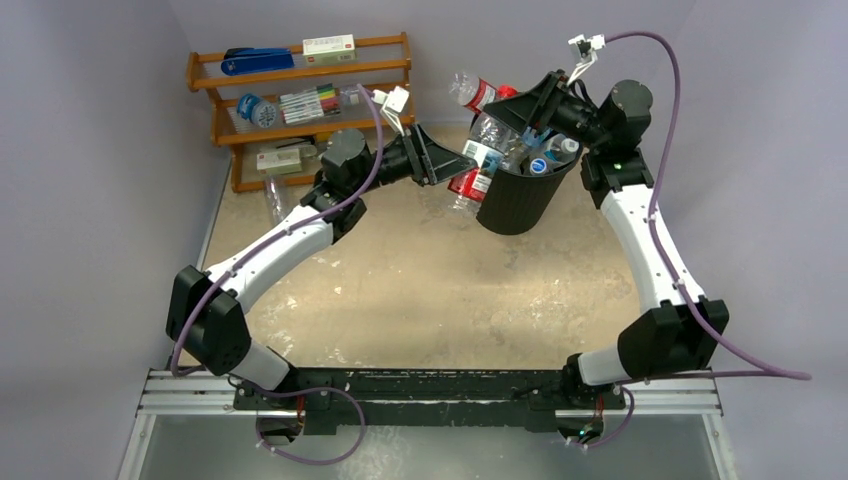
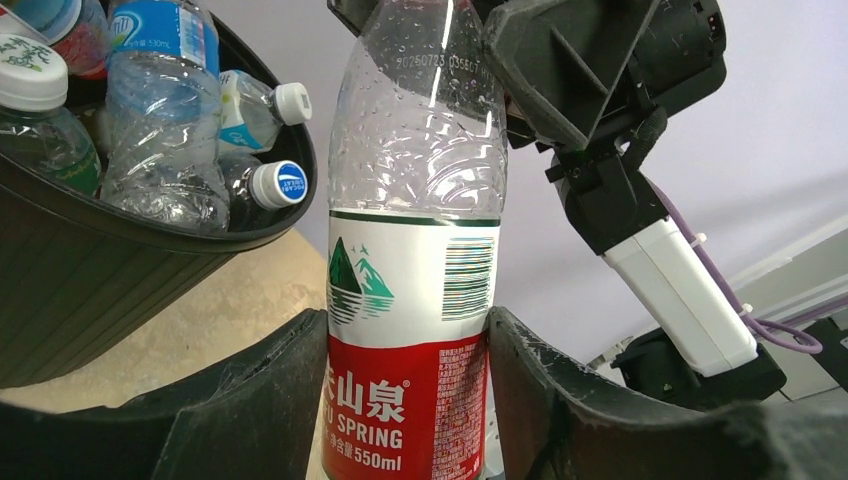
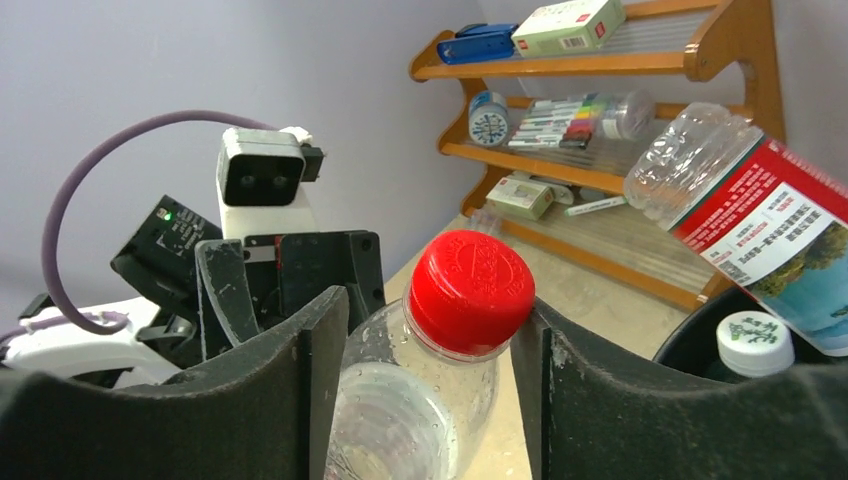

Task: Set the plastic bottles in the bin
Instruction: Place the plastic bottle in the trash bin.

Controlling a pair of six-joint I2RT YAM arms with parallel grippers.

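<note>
The bottle, clear with a white and red label, stands between the fingers of the left gripper. The left gripper pinches it on the red lower part of the label, one finger against each side. Beyond those fingertips the bare upper part of the bottle runs on to the right gripper, whose dark body sits ahead and to the right.

In the right wrist view the red cap and the clear shoulder under it sit between the right gripper's fingers, close to both. Whether they press on it cannot be told.

Just to the right of the left gripper is the bin, black and ribbed. Other bottles lie in it, one with a blue label, and a blue and white cap lies nearest the held bottle. From the right gripper the bin's rim shows low on the right, and a red-labelled bottle pokes out above it.

Past the right gripper's fingertips stands a wooden shelf rack with a blue stapler on its top board. The bin stands on the table.
</note>
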